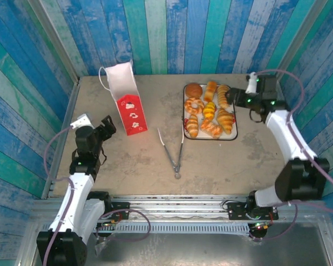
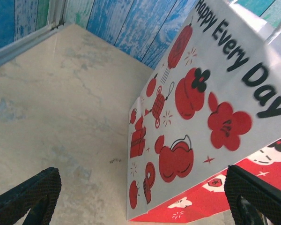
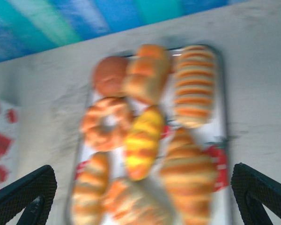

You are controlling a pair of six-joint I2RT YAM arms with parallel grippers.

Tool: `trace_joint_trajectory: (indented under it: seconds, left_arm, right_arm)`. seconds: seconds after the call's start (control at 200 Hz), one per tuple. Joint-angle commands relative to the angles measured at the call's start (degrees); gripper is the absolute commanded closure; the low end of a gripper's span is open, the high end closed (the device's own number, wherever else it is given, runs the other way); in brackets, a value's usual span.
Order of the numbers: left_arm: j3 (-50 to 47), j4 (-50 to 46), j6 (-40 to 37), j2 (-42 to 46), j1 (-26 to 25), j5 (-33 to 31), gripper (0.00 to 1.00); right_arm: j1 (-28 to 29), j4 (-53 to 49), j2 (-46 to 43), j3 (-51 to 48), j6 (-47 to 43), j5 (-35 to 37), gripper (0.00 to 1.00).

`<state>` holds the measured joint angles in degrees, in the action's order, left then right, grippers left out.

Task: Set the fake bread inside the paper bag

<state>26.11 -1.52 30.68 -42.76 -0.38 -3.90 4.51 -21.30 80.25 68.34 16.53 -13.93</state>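
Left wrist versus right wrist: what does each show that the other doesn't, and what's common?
Left wrist: the paper bag close up, "Happy Every Day" and red prints, framed by the open left gripper. Right wrist: the fake bread on a white tray, blurred, ahead of the open right gripper. Shared: the table and blue plank wall; a red-and-white blur at the right wrist's left edge may be the bag.

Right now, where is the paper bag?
In the top view, the paper bag stands upright on the left side, beyond the left gripper and left of the tongs.
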Motion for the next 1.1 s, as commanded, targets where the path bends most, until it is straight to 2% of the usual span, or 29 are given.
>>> trace_joint_trajectory:
  seconds: [0.0,0.155,0.286,0.341,0.421,0.611,0.831,1.097]
  left_arm:
    - [-2.7,2.6,4.7,0.8,-0.1,1.9,0.06]
    - [-6.2,4.8,10.3,-1.5,-0.1,4.2,0.06]
    - [-9.1,9.4,14.4,-3.9,-0.2,7.9,0.06]
    - [-10.1,11.1,15.7,-5.0,-0.1,9.8,0.06]
    - [-10.9,12.6,17.0,-6.5,-0.1,11.8,0.06]
    - [-11.2,13.7,17.2,-7.4,-0.2,12.7,0.06]
    - [-11.4,13.6,16.4,-6.4,-0.1,13.1,0.06]
    - [-11.3,13.2,16.3,-5.9,-0.1,12.6,0.06]
  right_arm:
    - [7.1,-2.2,-4.6,-6.1,6.8,3.1,0.00]
    - [25.1,-7.1,-8.6,-10.6,15.0,14.2,0.00]
    - [40.5,-8.0,-7.0,-12.7,23.9,22.5,0.00]
    - [45.2,-8.3,-4.3,-11.8,25.8,23.9,0.00]
    - [49.1,-8.5,0.4,-10.3,27.5,23.2,0.00]
    - [53.7,-9.7,9.4,-6.4,28.8,24.9,0.00]
    - [53.9,-12.0,18.1,-0.8,26.4,24.8,0.00]
    - [53.1,-17.9,25.7,4.9,29.0,25.0,0.00]
